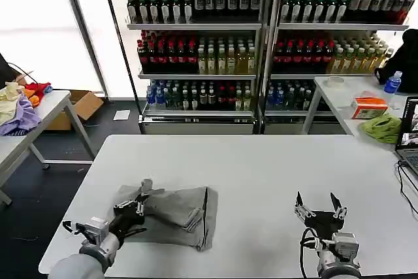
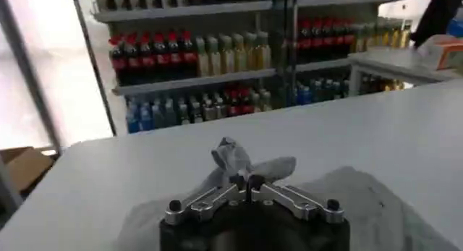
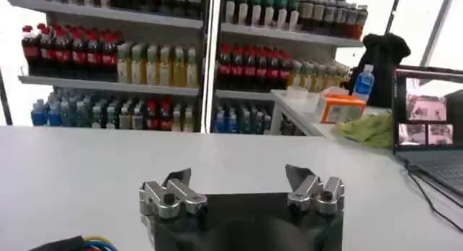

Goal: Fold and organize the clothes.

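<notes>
A light grey shirt (image 1: 176,213) lies partly folded on the white table (image 1: 261,168), near the front left. My left gripper (image 1: 138,200) is shut on a pinch of the shirt's cloth at its left edge, lifting a small tuft (image 2: 231,157) off the table. In the left wrist view the left gripper (image 2: 247,181) has its fingertips pressed together on the grey fabric (image 2: 362,202). My right gripper (image 1: 319,204) hovers open over bare table at the front right, apart from the shirt. The right wrist view shows the right gripper (image 3: 241,180) with its fingers spread wide and nothing between them.
Shelves of bottled drinks (image 1: 202,37) stand behind the table. A side table at the left holds yellow, purple and red garments (image 1: 19,106). A right side table carries a green cloth (image 1: 384,127), an orange box (image 1: 369,106), a blue bottle (image 1: 392,83) and a laptop (image 1: 410,135). A cardboard box (image 1: 81,106) sits on the floor.
</notes>
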